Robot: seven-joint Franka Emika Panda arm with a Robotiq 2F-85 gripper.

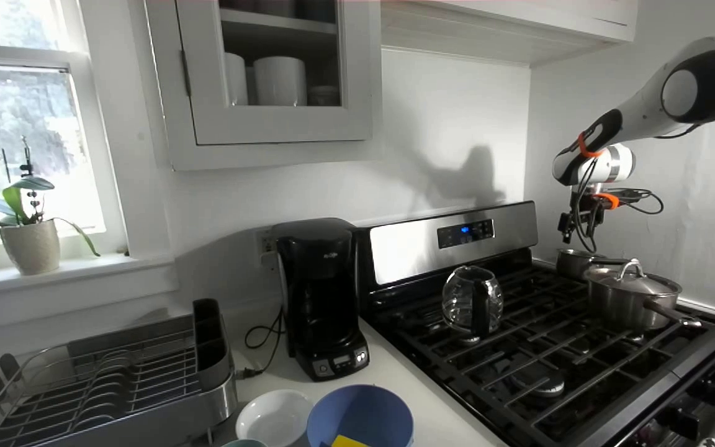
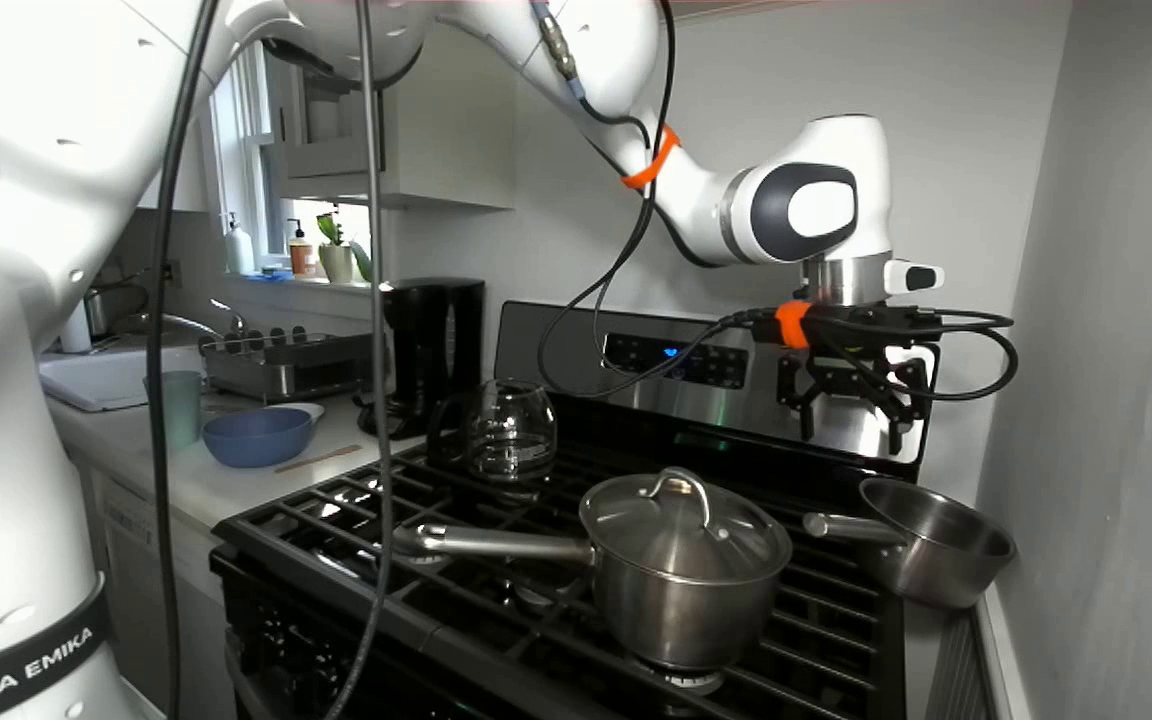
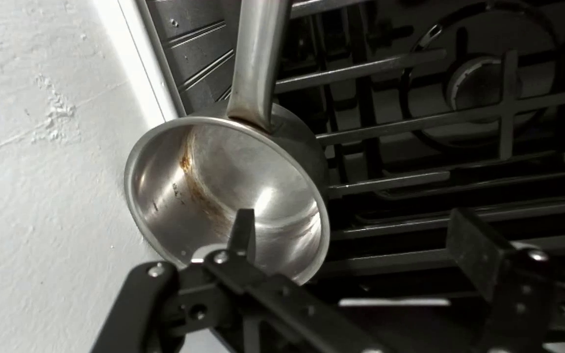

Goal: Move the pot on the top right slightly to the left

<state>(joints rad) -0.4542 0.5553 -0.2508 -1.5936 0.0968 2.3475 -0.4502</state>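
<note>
"What stands at the far left?"

"In an exterior view, a potted orchid (image 1: 31, 242) on the windowsill (image 1: 115, 267). Lower down, a dish rack (image 1: 218, 400) sits on the counter (image 1: 435, 410)."

"And next along?"

"A white bowl (image 1: 274, 417), then a black coffee maker (image 1: 320, 298) behind it, then a blue bowl (image 1: 364, 410) with something yellow (image 1: 348, 442) in it, too cut off to name."

"Then the gas stove (image 1: 537, 341)?"

"Yes. A glass carafe (image 1: 457, 298) with a black handle stands toward its left rear. After that comes the small steel saucepan (image 1: 571, 266), the one the task names, at the back right corner, just beside the wall (image 2: 1116, 300). Whether the two touch, I cannot tell. Its handle points toward the stove's front, and the wrist view shows brown stains inside."

"What about the Robotiq gripper (image 2: 851, 437)?"

"It hangs above that saucepan and apart from it, its jaws released and spread wide. In the wrist view one jaw overlaps the saucepan's inside, the opposite one the stove top."

"Anything farther right?"

"A larger steel saucepan (image 1: 627, 307), its lid (image 1: 637, 284) on, at the stove's front right, with its handle pointing forward too."
</note>
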